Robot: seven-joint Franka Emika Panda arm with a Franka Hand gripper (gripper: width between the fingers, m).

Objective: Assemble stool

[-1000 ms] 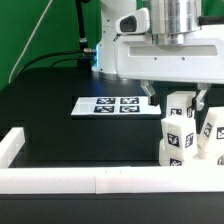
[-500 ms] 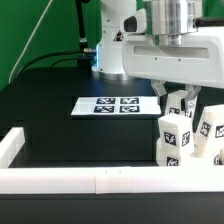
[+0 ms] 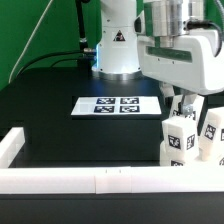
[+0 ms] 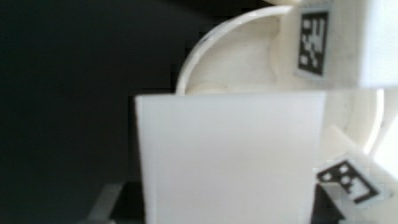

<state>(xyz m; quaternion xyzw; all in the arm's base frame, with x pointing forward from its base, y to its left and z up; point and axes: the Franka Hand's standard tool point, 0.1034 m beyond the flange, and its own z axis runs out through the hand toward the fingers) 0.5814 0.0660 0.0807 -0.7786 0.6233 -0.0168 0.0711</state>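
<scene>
My gripper [image 3: 188, 108] hangs over the group of white stool parts at the exterior view's right. Its fingers stand on both sides of the top of an upright tagged leg [image 3: 178, 138] and look shut on it. A second tagged leg [image 3: 212, 130] stands just to the right of it. In the wrist view the held leg [image 4: 231, 150] fills the space between the fingers [image 4: 114, 198] of the gripper [image 4: 228, 200]. The round seat disc [image 4: 217, 50] lies behind it, with another tagged leg [image 4: 317, 40] by its rim.
The marker board [image 3: 115, 105] lies flat on the black table, left of the gripper. A long white rail [image 3: 90, 180] runs along the near edge, with a raised end [image 3: 10, 145] at the left. The arm's base [image 3: 118, 45] stands at the back.
The gripper has turned almost on the spot. The leg between its fingers still sits at about the same height among the other parts.
</scene>
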